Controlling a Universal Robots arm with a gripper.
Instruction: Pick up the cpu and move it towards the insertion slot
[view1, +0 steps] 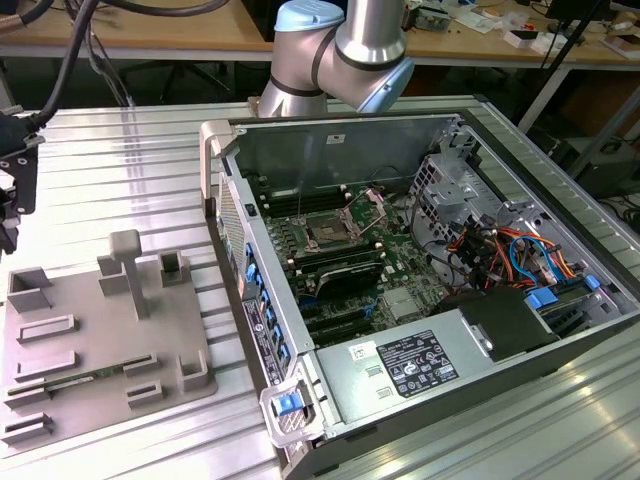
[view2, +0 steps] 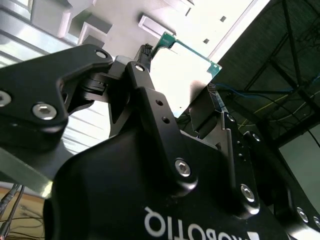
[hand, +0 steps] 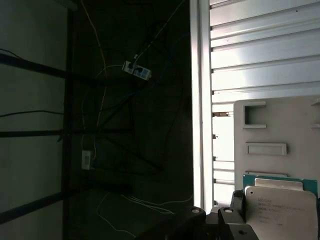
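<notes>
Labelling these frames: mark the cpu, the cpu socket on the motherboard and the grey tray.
cpu (hand: 282, 207): first wrist view, on its silvery metal top.
socket (view1: 328, 233): exterior view, on its brownish centre.
grey tray (view1: 110, 325): exterior view, on a bare flat patch.

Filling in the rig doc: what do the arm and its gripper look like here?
The arm is round silver-grey metal tubing with pale blue joint caps. Thick black cables trail at the exterior view's left. In the second wrist view the gripper is matte black, built of angular linked plates pinned with silver hex bolts, with white lettering on its body.
</notes>
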